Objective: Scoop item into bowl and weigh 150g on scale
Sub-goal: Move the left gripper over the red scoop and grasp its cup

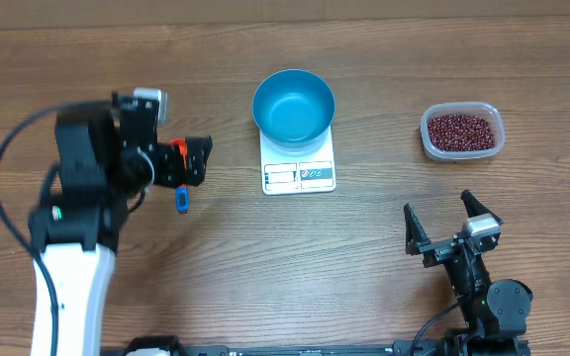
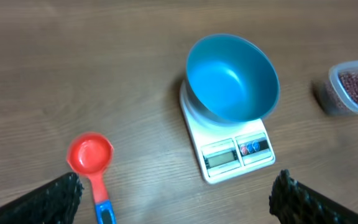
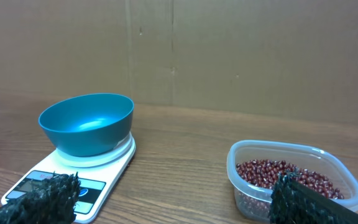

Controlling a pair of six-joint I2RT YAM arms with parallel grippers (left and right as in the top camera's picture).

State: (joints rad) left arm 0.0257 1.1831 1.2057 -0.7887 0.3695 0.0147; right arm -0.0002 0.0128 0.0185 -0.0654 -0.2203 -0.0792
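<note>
Left jaws and right jaws gape wide, empty. The scoop [image 2: 91, 155] lies below the left jaws; a skewed grab could skid it. Beyond, the bowl [image 1: 294, 111] overhangs the scale [image 1: 300, 175] mid-table; beans [image 1: 460, 130] wait toward the far right corner, easily spilled.

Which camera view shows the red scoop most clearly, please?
The left wrist view: the scoop shows its red cup and blue handle unobstructed. Overhead, the left arm covers most of it; the right wrist view catches only a red sliver at the edge.
</note>
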